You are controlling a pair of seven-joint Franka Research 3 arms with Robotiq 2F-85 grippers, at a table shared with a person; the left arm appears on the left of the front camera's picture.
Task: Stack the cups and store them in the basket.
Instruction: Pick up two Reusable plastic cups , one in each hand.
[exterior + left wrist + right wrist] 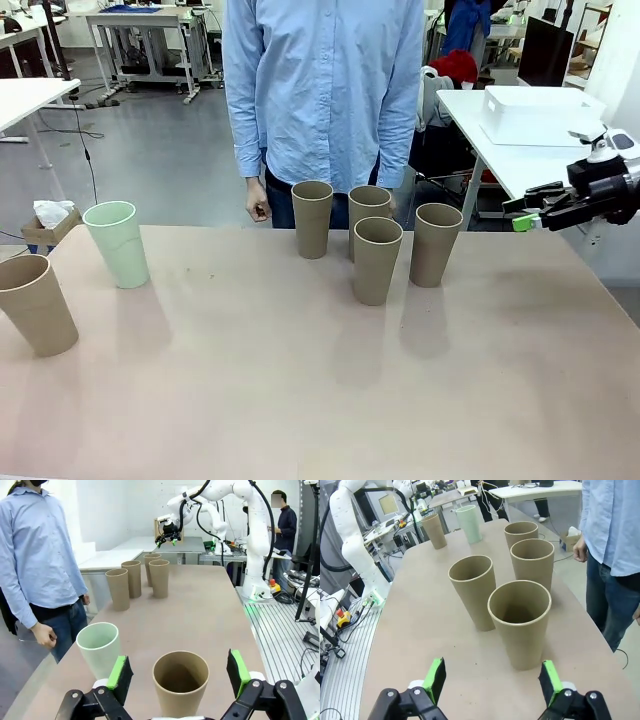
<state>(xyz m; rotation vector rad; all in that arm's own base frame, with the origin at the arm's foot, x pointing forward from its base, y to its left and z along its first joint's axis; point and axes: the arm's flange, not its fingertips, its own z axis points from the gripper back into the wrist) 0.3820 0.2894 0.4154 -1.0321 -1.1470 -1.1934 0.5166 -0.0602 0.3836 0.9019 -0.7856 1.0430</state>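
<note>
From where I'm standing, the left gripper [180, 676] is hanging with its jaws spread wide and nothing held, just short of a tan cup [180, 682] standing close beside the green cup [99, 649]. Well apart from the green cup, toward the right arm's side, four tan cups [377, 260] are crowding together. The right gripper [524, 221] is hovering beyond them, also wide and empty. The basket [535, 125] is sitting farther from the green cup, on another table. I'm worrying that a finger sliding between those crowded cups could clip a neighbour and topple it.
</note>
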